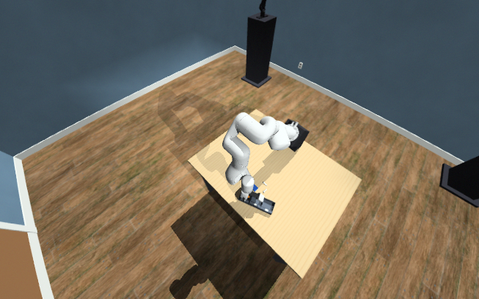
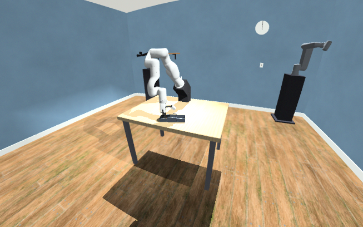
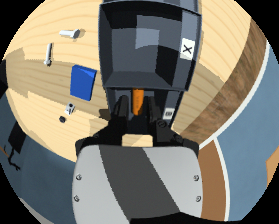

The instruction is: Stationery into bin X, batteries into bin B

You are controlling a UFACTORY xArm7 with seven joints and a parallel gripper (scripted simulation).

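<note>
My jaws stand part-way spread, down in small dark bin [image 1: 245,202] [image 2: 163,119] [image 3: 176,102], its label too small to read surely. Orange battery [image 3: 138,101] inside it, between my fingers, gap showing each side; not pinched. Bin marked X [image 1: 257,207] [image 2: 172,119] [image 3: 104,52] just beside. Blue block [image 1: 255,187] [image 3: 83,83] and two pale bolts [image 3: 70,34] lie on table [image 1: 315,185] [image 2: 205,112] [image 3: 32,82].

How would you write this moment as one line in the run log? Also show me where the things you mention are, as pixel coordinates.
gripper [image 1: 247,197] [image 2: 164,114] [image 3: 137,104]: open, low at B bin [image 1: 242,201] [image 2: 164,119] [image 3: 175,103] | orange battery [image 3: 138,101]: between fingers, apparently released | blue block [image 1: 255,187] [image 3: 83,83]: on table
</note>
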